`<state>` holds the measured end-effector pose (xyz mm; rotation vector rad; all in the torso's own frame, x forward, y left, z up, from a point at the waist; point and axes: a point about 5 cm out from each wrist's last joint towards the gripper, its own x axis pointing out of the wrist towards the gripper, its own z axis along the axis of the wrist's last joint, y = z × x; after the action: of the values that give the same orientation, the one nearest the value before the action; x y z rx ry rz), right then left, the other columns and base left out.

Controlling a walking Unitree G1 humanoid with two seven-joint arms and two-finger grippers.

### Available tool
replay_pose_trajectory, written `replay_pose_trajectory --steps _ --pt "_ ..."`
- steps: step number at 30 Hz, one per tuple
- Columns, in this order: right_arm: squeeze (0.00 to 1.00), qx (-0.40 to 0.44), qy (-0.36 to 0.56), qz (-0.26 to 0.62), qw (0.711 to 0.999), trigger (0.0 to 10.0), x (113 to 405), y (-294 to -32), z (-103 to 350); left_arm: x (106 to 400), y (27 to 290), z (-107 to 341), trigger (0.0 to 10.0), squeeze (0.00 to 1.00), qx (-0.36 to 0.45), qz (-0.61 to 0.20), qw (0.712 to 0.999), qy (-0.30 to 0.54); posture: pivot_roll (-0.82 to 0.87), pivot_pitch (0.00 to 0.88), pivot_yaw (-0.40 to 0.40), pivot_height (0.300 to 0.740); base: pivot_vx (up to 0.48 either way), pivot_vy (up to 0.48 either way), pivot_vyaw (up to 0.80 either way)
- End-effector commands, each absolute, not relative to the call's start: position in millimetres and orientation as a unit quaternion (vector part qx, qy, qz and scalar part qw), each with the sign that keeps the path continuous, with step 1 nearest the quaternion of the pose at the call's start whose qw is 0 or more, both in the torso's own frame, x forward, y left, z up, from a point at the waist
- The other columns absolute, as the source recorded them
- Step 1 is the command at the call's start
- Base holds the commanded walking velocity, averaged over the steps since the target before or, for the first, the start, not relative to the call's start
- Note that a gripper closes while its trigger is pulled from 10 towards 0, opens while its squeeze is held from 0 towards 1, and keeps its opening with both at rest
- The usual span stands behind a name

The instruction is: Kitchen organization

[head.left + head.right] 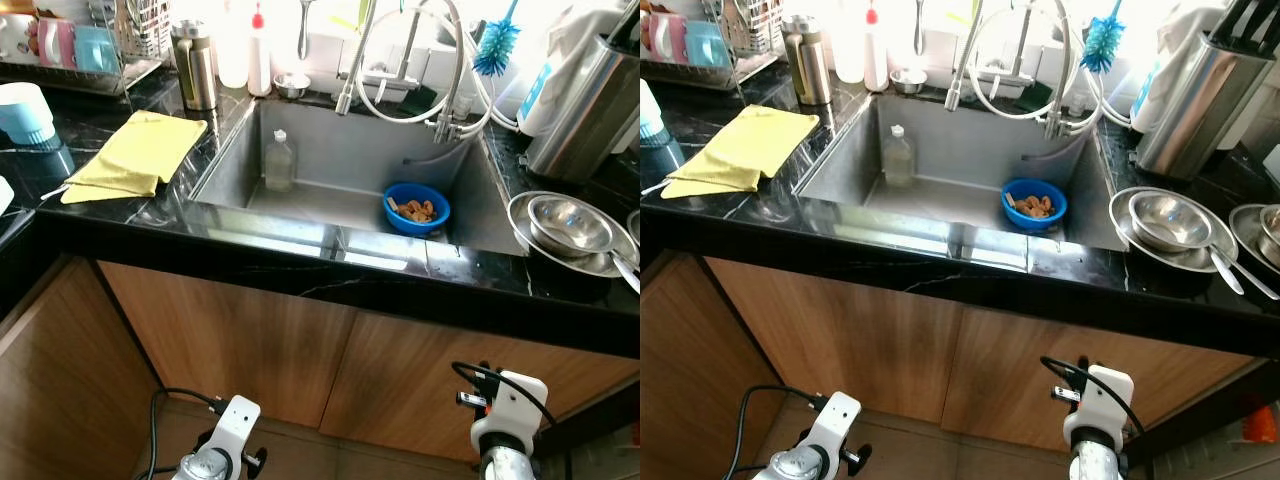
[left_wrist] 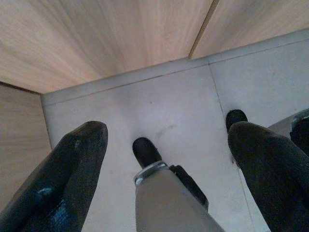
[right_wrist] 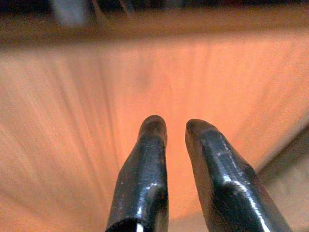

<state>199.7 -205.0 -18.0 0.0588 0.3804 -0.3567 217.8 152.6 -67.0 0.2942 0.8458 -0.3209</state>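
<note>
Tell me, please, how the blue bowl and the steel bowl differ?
The blue bowl sits down inside the sink, while the steel bowl rests on a steel plate on the counter to the right. The blue bowl holds brown pieces of something; the steel bowl looks empty. The blue bowl is matte and coloured, the steel bowl shiny and reflective. Both stand upright.

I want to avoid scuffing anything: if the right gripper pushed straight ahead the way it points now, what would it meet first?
Most likely the wooden cabinet door below the counter. The right gripper faces it with nothing between, though the blur hides how near it is.
</note>
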Motion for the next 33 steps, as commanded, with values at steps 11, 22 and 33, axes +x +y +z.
replay_pose_trajectory --steps 11,22,33 --pt "0.0 0.051 0.418 -0.124 0.898 10.0 146.8 -181.2 -91.3 217.6 152.2 -67.4 10.0 0.0 0.156 -0.163 0.884 0.409 0.12 0.062 -0.097 0.736 0.0 0.0 0.0" --pt "0.0 0.049 0.434 -0.101 0.894 10.0 140.2 -183.3 -96.5 241.6 172.3 -52.5 10.0 0.0 0.112 -0.08 0.903 0.407 0.11 0.065 -0.1 0.736 0.0 0.0 0.0" --pt "0.0 0.07 0.437 -0.116 0.889 10.0 139.8 -185.6 -97.6 231.4 176.0 -59.5 10.0 0.0 0.114 -0.081 0.89 0.434 0.1 0.068 -0.097 0.736 0.0 0.0 0.0"
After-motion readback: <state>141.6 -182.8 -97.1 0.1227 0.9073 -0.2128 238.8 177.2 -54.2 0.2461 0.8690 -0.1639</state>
